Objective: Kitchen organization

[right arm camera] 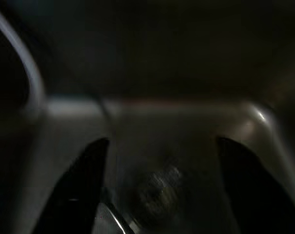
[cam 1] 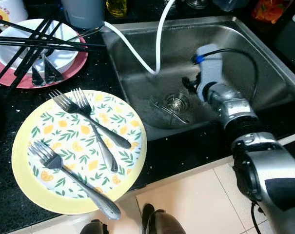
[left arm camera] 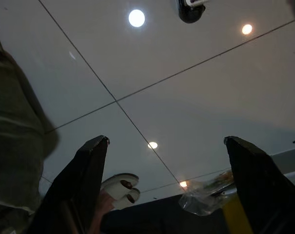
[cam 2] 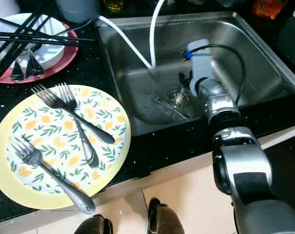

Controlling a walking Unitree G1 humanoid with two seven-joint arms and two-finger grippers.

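Fork [cam 1: 167, 109] lies by sink drain [cam 1: 177, 101], below spread right fingers [right arm camera: 79, 195].

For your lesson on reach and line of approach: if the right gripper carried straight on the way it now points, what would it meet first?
Probably the sink floor beside the drain, where a utensil lies. The right gripper, fingers apart, points down at it; depth is unclear.

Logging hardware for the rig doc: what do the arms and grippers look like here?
Right arm: silver metal segments with black joint bands, a pale grey wrist block with a blue connector, and a black cable looping off it. Both the right gripper and the left gripper have two long, flat, tapering black fingers.
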